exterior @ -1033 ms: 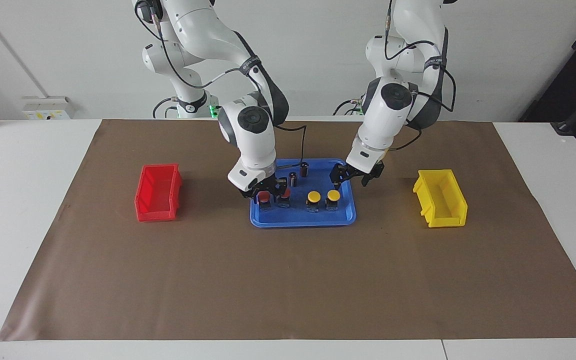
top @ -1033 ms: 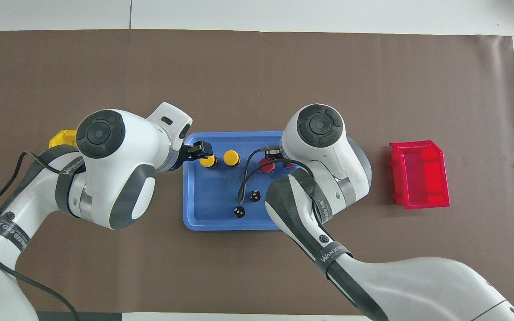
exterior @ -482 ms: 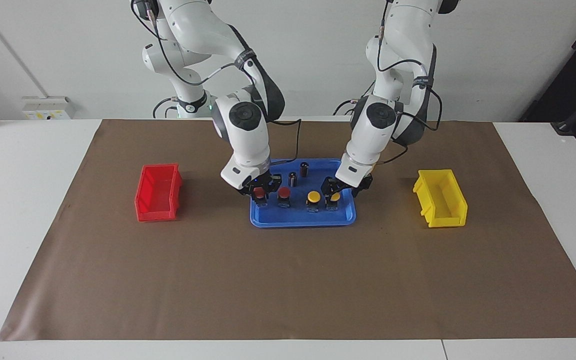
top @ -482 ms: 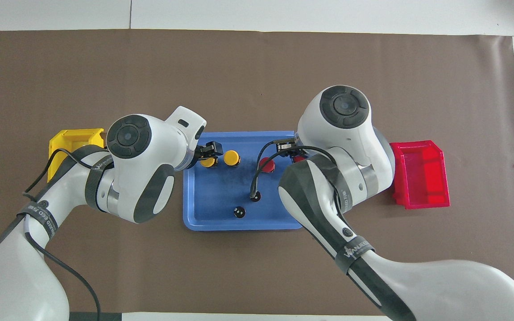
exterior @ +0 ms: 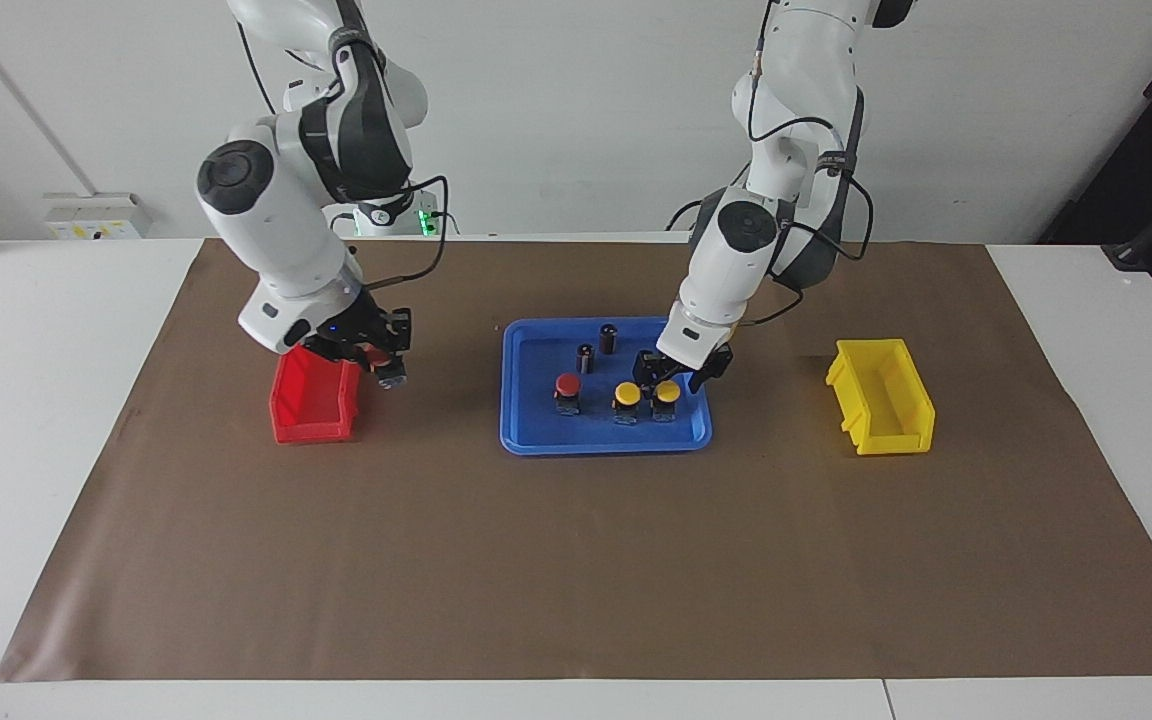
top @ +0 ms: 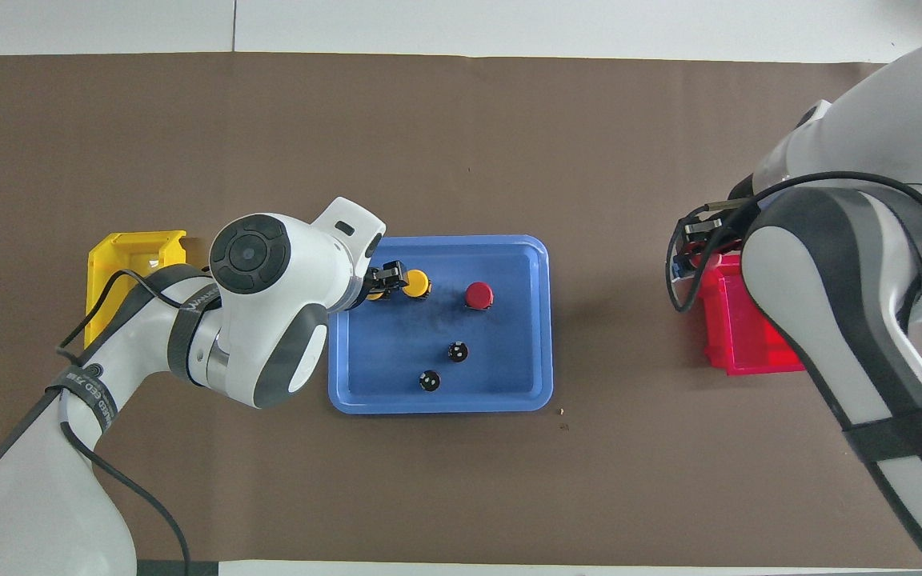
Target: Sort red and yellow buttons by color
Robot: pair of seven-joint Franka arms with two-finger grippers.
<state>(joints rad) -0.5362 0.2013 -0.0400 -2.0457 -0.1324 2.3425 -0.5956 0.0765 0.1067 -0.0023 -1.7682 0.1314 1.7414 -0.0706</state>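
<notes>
Red-capped button [exterior: 376,357] hangs clenched in your right gripper [exterior: 383,362] at centre left of the facing view, over the red bin's [exterior: 308,412] tray-side rim. Left gripper [exterior: 669,374] straddles a yellow button [exterior: 667,392] on the blue tray [exterior: 536,440]; its grip is indeterminate. Overhead, the right arm hides the carried button.

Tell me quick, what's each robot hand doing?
Left gripper: over a yellow button in the blue tray; grip unclear.
Right gripper: shut on a red button, by the red bin.
</notes>
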